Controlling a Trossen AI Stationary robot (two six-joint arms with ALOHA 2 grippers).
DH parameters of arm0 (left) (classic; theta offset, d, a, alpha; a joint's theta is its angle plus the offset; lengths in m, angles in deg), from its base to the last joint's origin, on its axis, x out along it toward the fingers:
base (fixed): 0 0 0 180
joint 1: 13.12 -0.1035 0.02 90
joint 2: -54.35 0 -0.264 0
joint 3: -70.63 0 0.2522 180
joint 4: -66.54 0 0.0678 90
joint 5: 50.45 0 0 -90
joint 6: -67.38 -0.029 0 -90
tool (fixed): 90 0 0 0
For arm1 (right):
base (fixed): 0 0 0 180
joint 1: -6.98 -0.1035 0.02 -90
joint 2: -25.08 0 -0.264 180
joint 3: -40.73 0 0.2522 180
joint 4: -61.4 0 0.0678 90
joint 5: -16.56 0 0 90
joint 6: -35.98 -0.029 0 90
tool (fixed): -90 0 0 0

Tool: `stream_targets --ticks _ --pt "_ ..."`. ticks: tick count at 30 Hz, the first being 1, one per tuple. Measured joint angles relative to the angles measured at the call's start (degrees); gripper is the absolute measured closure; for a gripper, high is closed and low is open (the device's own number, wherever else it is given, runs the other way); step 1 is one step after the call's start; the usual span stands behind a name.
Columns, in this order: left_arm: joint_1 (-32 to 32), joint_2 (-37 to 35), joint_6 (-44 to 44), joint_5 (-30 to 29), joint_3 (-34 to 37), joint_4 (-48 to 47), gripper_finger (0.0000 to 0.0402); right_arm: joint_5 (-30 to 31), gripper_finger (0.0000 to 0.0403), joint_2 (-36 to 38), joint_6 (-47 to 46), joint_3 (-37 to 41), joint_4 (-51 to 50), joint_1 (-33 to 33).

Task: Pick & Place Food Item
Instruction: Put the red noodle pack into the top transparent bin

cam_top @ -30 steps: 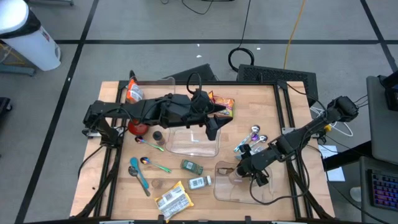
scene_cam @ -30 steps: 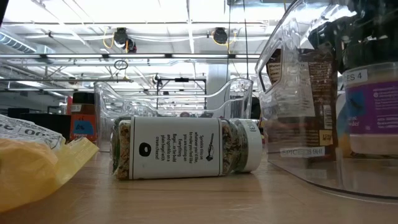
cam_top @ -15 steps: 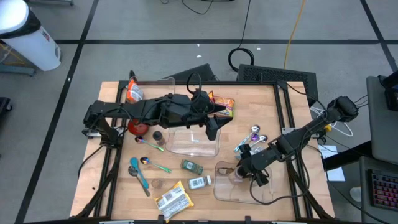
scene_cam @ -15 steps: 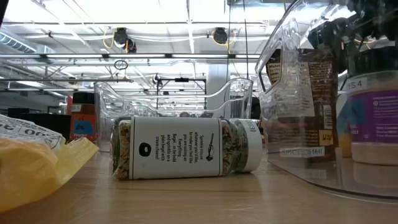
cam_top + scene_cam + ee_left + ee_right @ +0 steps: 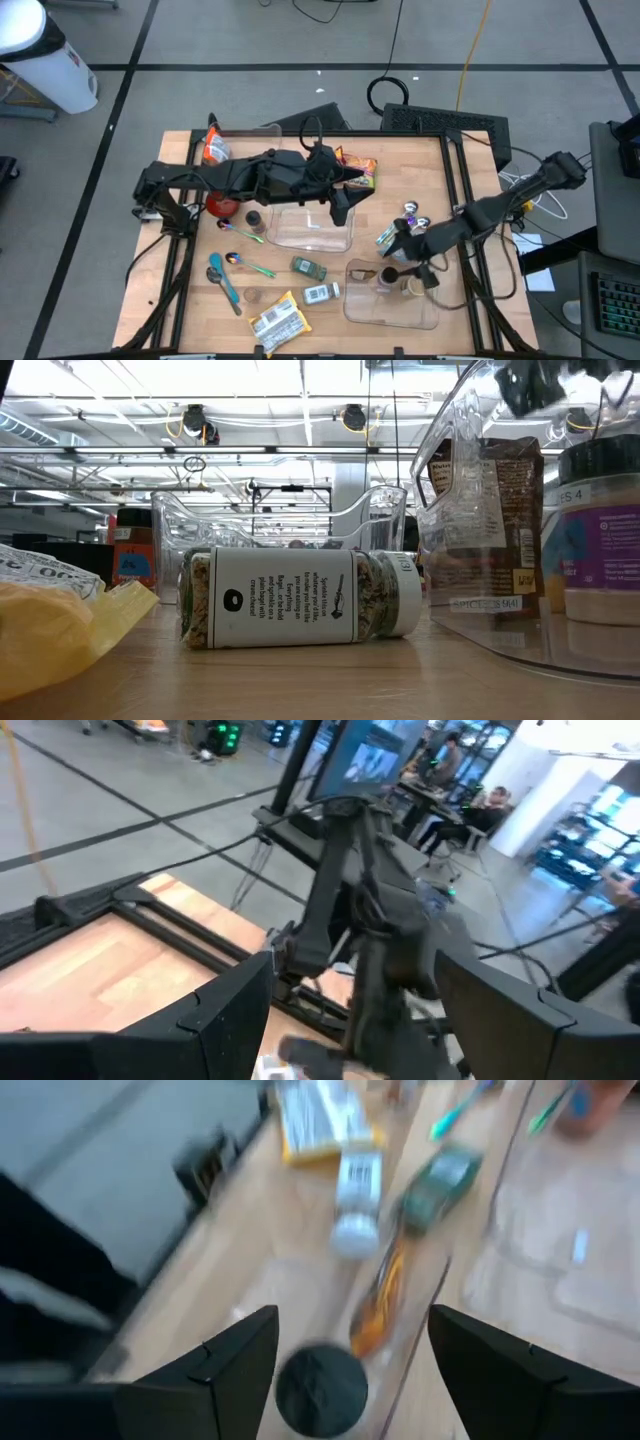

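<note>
Since releasing the jar (image 5: 386, 277), right gripper (image 5: 412, 262) has risen.

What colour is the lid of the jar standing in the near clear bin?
Black; the jar lid shows best in the right wrist view.

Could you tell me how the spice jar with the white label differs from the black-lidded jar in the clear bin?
The spice jar lies on its side on the bare table; the black-lidded jar stands upright inside the clear bin. The spice jar's label is white with dark print, the black-lidded jar's purple and blue. The spice jar's cap is white, the other's black. Neither is held.
</note>
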Motion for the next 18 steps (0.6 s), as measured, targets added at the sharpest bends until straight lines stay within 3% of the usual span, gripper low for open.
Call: stream_targets --ticks 8,12,18 --pt "0.0 -4.5 -3.2 1.6 -0.1 -2.6 0.0119 0.4 0.0149 10.1 -1.7 0.0 6.5 2.5" --pt "0.0 -7.1 -3.5 1.4 -0.1 -9.7 0.0119 0.4 0.0149 12.1 -4.2 0.0 9.4 3.9" --pt "1.2 -6.5 -0.5 -4.6 0.0 -19.3 0.0119 0.6 0.0149 12.1 -5.2 0.0 13.6 5.1"
